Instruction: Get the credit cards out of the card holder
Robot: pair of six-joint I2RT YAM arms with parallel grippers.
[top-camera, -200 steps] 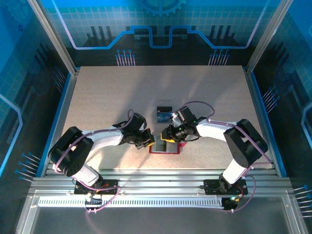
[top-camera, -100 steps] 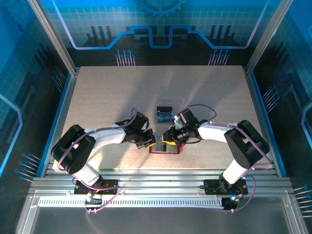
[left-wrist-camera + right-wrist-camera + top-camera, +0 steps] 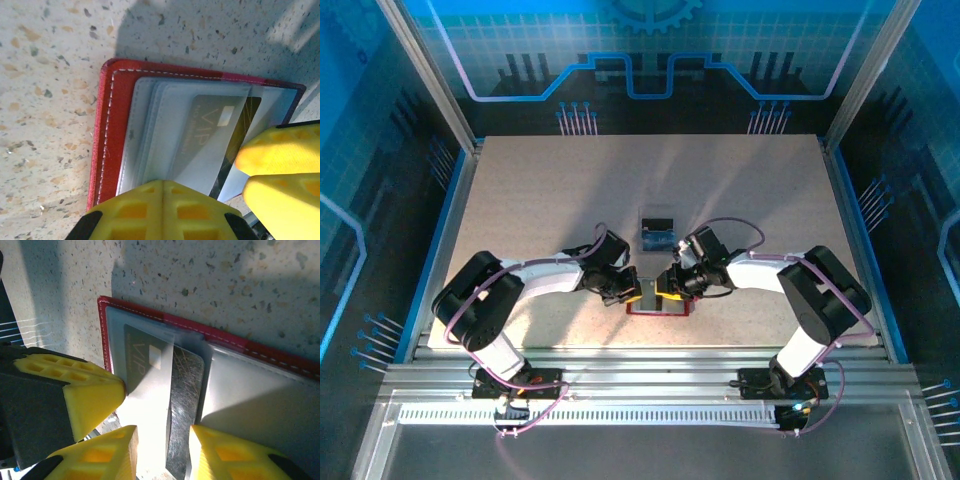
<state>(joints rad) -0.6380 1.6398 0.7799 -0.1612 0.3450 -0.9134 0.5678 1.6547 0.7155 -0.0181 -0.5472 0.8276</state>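
Note:
The red card holder (image 3: 660,306) lies open on the table between both grippers. In the left wrist view its pale grey pockets (image 3: 150,125) hold a dark card marked VIP (image 3: 210,130). My left gripper (image 3: 162,184) is shut, its tips pressed against the pockets' near edge. My right gripper (image 3: 162,430) is open, its fingers straddling the dark card's (image 3: 186,390) protruding end, with gaps on both sides. A blue card (image 3: 657,240) and a dark card (image 3: 657,221) lie on the table just beyond the holder.
The right gripper's yellow fingers (image 3: 280,160) crowd close to my left gripper. A left finger (image 3: 90,390) sits beside the right gripper. Speckled tabletop (image 3: 540,200) surrounds the holder. Metal rails (image 3: 640,365) run along the near edge.
The right gripper has come down and nearer onto the holder, and its jaws have narrowed a little. The left arm has edged slightly to the right and stays shut.

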